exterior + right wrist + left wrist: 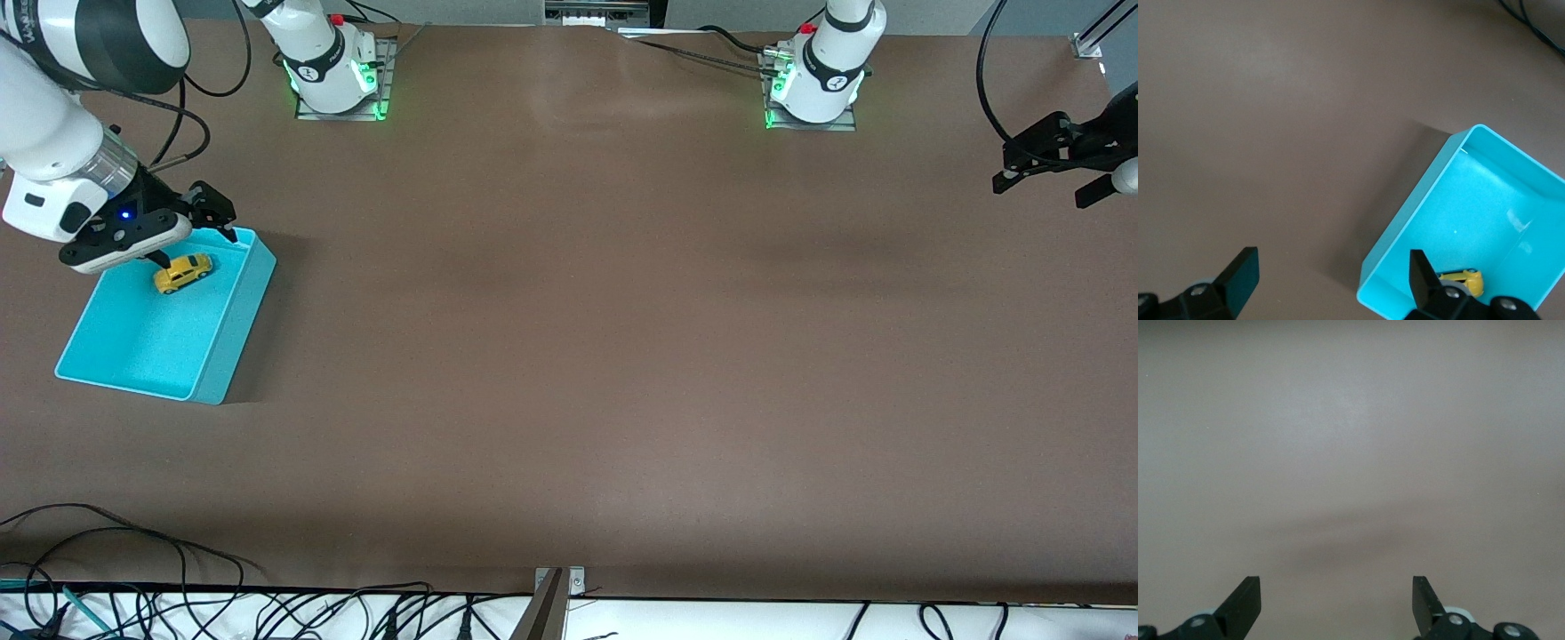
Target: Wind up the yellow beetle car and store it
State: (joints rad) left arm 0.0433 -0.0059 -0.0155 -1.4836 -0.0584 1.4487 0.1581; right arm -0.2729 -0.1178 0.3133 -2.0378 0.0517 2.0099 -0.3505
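**Beetle car lies in the bin, both grippers empty**

One yellow beetle car [183, 272] sits inside the single turquoise bin [227, 342], in the bin's half farther from the front camera. The right gripper [182, 238] hangs over that same end of the bin, fingers spread apart and holding nothing. The left gripper [1053, 178] waits well apart from the bin, its fingers also apart. The car looks light, rigid and smooth; gripping across its flat sides above the wheels seems safest.
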